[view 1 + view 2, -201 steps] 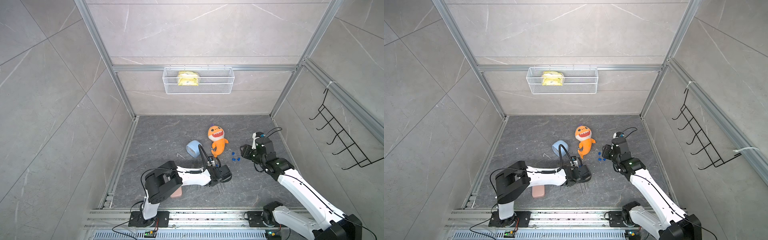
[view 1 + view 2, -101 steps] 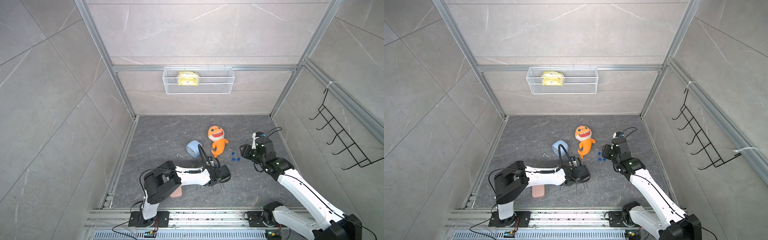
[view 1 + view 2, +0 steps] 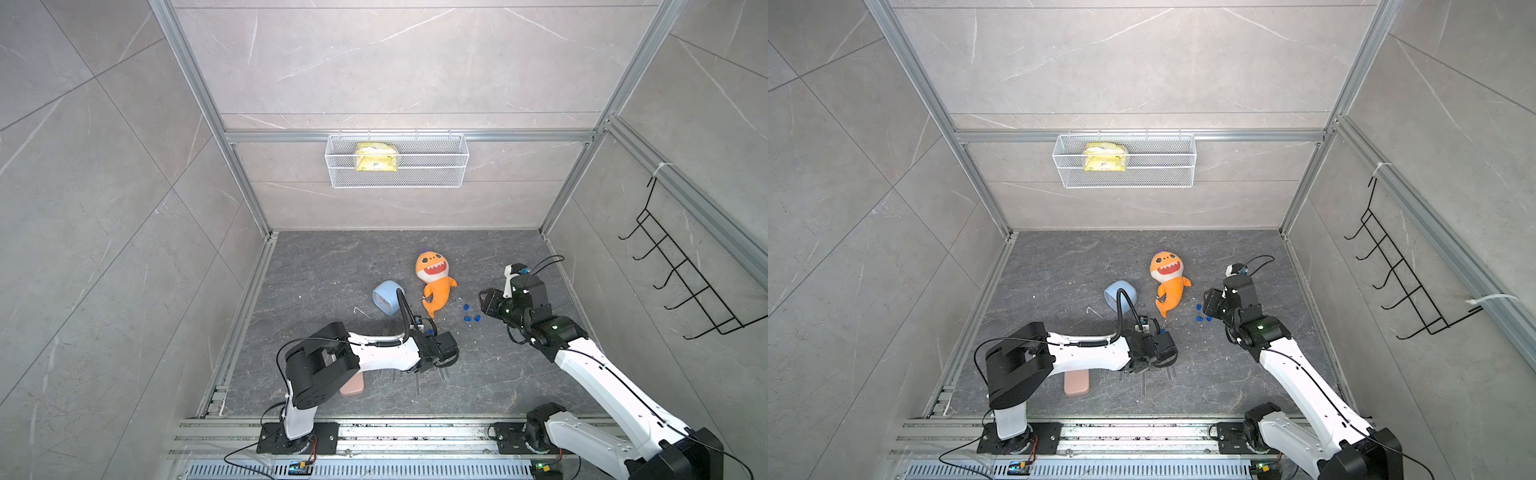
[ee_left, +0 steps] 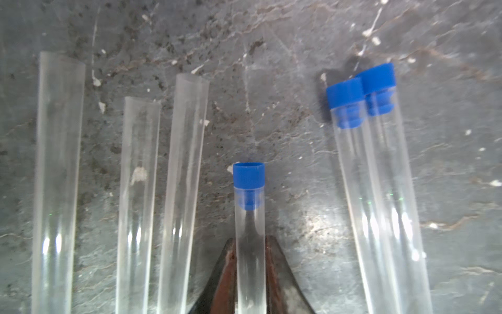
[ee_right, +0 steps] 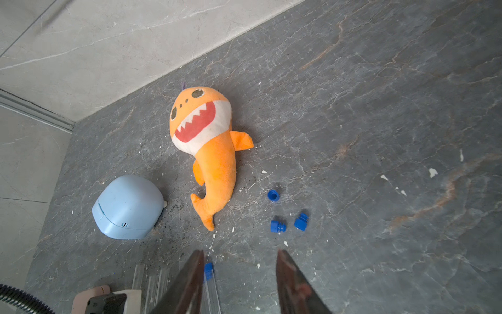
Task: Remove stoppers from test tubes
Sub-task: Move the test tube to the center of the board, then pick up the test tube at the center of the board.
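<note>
We saw clear thin test tubes (image 4: 58, 163) with a glossy, glass-like sheen and bright streaks along their walls. The small bright blue plastic stoppers (image 5: 277, 226) had a smooth, duller finish. The orange shark plush toy (image 5: 214, 163) was soft, fuzzy cloth. The pale blue rounded cup (image 5: 127, 206) looked like smooth satin plastic. The dark grey veined stone-look floor (image 5: 380, 108) was matt and flecked with pale crumbs. On the far wall, the white wire-mesh basket (image 3: 432, 174) looked like painted metal and the silver metal rail (image 3: 519, 135) looked brushed. On the right wall, the black wire hook rack (image 3: 695, 267) looked matt.
</note>
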`<state>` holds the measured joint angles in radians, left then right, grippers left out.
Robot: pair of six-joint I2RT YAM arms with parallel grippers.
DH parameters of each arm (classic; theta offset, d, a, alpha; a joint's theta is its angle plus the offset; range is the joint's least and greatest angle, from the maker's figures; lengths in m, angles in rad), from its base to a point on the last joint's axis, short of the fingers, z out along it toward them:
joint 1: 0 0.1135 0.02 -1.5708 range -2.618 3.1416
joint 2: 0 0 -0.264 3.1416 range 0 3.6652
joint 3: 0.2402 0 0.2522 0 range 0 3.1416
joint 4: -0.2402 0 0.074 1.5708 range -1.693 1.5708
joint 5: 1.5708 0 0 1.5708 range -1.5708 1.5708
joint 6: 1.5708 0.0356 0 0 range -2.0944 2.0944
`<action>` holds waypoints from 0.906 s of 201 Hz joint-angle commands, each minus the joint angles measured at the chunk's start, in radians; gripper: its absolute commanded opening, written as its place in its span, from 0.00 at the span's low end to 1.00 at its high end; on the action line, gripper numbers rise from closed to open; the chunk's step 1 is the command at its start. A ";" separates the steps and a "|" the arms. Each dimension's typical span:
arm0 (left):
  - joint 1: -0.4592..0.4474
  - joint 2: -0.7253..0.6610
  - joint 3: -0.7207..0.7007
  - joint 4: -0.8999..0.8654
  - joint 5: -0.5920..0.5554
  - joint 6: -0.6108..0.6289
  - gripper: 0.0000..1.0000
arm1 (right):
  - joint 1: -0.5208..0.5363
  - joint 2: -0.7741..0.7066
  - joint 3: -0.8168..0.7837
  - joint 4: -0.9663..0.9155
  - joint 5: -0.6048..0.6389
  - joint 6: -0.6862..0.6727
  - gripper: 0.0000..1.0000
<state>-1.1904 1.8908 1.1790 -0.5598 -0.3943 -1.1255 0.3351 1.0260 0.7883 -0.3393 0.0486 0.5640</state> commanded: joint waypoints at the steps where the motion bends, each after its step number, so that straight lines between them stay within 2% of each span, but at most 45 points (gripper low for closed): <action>1: 0.002 -0.028 -0.016 -0.062 0.006 0.018 0.25 | 0.003 -0.004 -0.023 0.015 -0.011 0.022 0.46; 29: 0.002 -0.011 -0.013 -0.048 0.022 0.027 0.32 | 0.013 -0.008 -0.022 0.006 -0.006 0.024 0.46; 62: -0.004 0.001 -0.024 -0.026 0.051 0.028 0.33 | 0.017 -0.028 -0.009 -0.027 0.007 0.021 0.47; 141: -0.016 0.013 -0.032 -0.008 0.061 0.021 0.14 | 0.021 0.008 0.005 -0.013 -0.001 0.003 0.47; 182: -0.024 -0.036 -0.003 -0.017 -0.006 0.060 0.11 | 0.020 0.029 0.023 0.007 -0.023 -0.006 0.47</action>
<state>-1.1992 1.8885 1.1721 -0.5369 -0.3840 -1.1030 0.3496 1.0477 0.7738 -0.3450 0.0433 0.5747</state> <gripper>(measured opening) 0.165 0.473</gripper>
